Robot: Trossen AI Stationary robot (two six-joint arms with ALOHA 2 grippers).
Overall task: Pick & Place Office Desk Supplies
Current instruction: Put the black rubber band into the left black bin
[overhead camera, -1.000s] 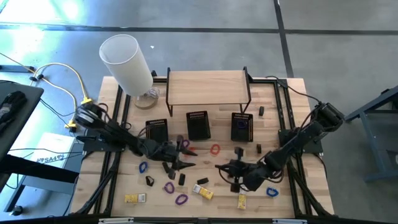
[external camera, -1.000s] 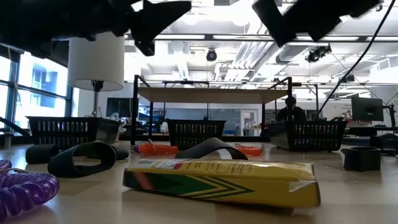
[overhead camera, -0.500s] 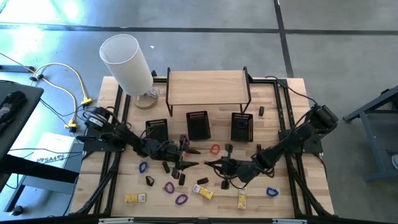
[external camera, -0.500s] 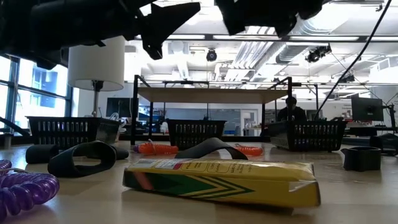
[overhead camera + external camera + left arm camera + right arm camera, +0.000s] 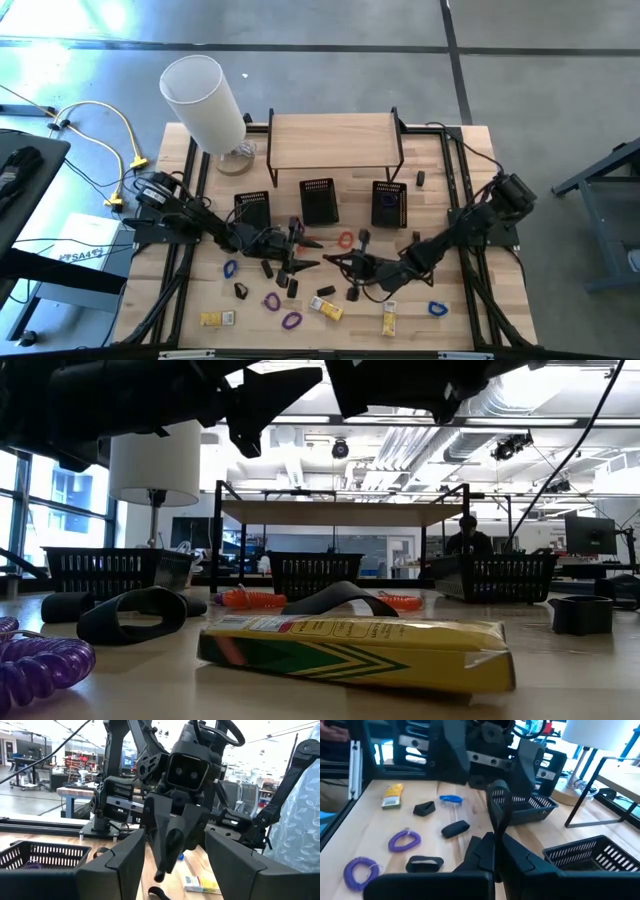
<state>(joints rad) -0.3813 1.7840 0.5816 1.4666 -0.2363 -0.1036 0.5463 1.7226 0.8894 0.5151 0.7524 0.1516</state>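
Observation:
Small supplies lie scattered on the wooden table's near half: purple loops (image 5: 272,300), blue loops (image 5: 436,308), a red-orange loop (image 5: 346,240), yellow blocks (image 5: 325,308) and black pieces (image 5: 240,291). My right gripper (image 5: 342,262) (image 5: 495,842) hovers mid-table, shut on a thin black loop piece (image 5: 498,817). My left gripper (image 5: 303,258) (image 5: 175,870) faces it from the table's left, open, a short gap away. In the low view a yellow box (image 5: 355,650) lies flat in front, and both grippers hang dark above. My right gripper pinches the black loop piece between its two shut fingers (image 5: 485,851), holding it at one end (image 5: 496,836). The fingers come roughly level from the table's right. The piece is lifted clear of the table; its free end (image 5: 160,875) sticks out past the fingertips.
Three black mesh baskets (image 5: 252,208) (image 5: 318,200) (image 5: 390,203) stand in a row in front of a wooden shelf (image 5: 335,140) on black legs. A tall white cylinder lamp (image 5: 205,100) stands at the far left corner. Black frame rails run along both sides.
My right gripper has travelled toward the table's left, shut on the black piece, and closed in on my left gripper. My left gripper has barely moved and stayed open. The scattered items have not moved.

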